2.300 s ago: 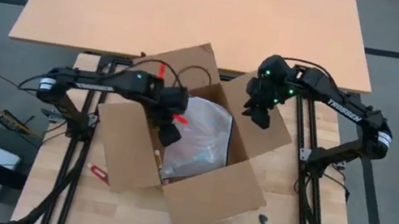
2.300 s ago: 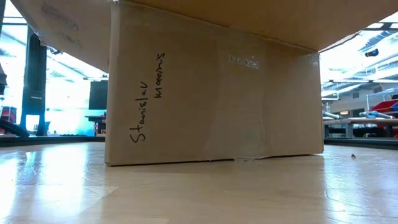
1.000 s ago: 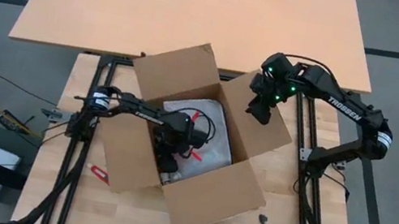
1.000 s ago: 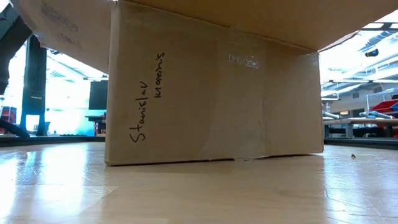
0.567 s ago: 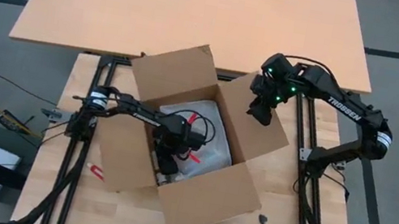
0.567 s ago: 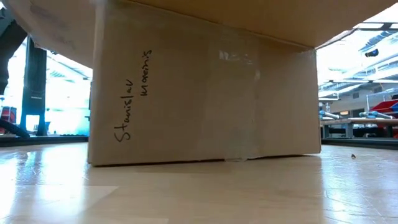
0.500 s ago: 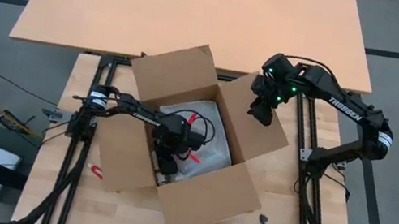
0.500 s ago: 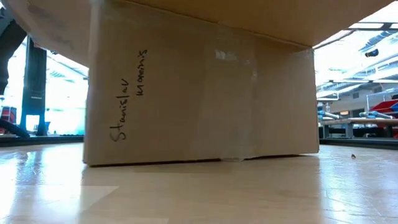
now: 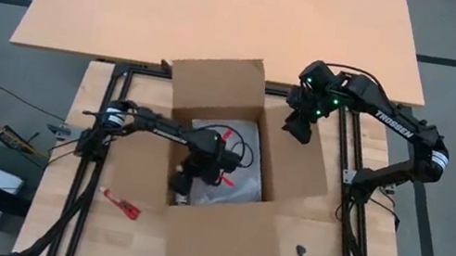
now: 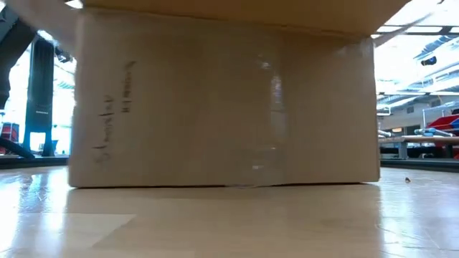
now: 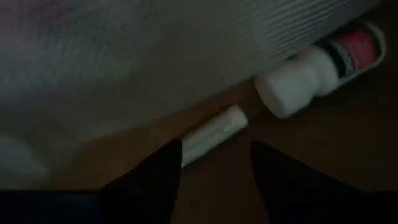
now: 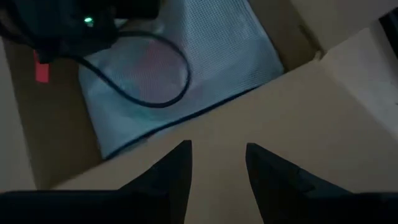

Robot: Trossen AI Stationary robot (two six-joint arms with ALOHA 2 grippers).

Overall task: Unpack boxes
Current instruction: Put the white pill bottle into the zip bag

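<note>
The brown cardboard box (image 9: 218,235) stands open mid-table, flaps spread; in the low view its near wall (image 10: 222,100) fills the picture. A clear plastic bag (image 9: 239,163) lies on the box floor. My left gripper (image 9: 182,186) reaches down into the box near its left wall, open. In the left wrist view a white stick (image 11: 214,130) lies on the floor just ahead of my left gripper (image 11: 214,168), and a white bottle with a pink label (image 11: 311,71) lies beyond. My right gripper (image 9: 298,129) hangs open above the box's right flap (image 12: 298,106). My left gripper points down at the box floor. The white stick's near end (image 11: 186,149) lies close by one fingertip (image 11: 169,155). Whether they touch, I cannot tell.
A small red piece (image 9: 122,205) lies on the table left of the box, and a small dark bit (image 9: 301,250) to its right. A large bare wooden tabletop (image 9: 229,15) stretches behind. The left arm's cable (image 12: 168,74) loops over the bag.
The box has turned clockwise on the table and slid a little toward the left edge; its walls now stand nearly square to the table. My left gripper, inside the box, has rolled about its own axis and moved well down. The red piece beside the box shows more.
</note>
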